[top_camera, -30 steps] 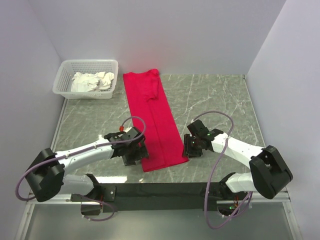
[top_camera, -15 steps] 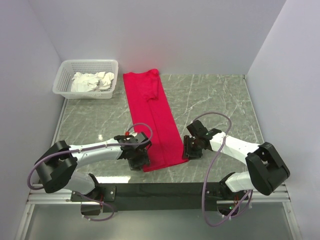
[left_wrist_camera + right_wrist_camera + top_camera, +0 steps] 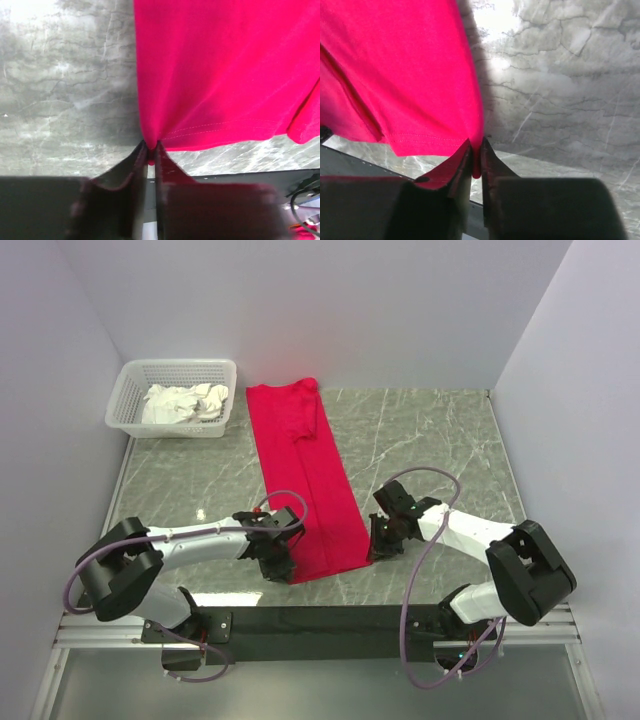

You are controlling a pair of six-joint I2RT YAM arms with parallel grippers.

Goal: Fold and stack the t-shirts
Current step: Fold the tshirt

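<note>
A bright red t-shirt [image 3: 310, 480] lies as a long folded strip down the middle of the marble table, collar end at the back wall, hem near the arms. My left gripper [image 3: 284, 566] is shut on the hem's near left corner; in the left wrist view the red t-shirt [image 3: 225, 75] is pinched between the dark jaws of the gripper [image 3: 151, 149]. My right gripper [image 3: 378, 548] is shut on the hem's near right corner, and the right wrist view shows the t-shirt [image 3: 395, 75] bunched into the gripper [image 3: 476, 149].
A white lattice basket [image 3: 136, 390] holding crumpled white cloth [image 3: 185, 402] stands at the back left corner. Walls close the table on the left, back and right. A black rail [image 3: 330, 620] runs along the near edge by the arm bases.
Both grippers have closed on the near corners of the hem. The left gripper slid nearer onto the left corner; the right gripper shifted slightly toward the right corner.
</note>
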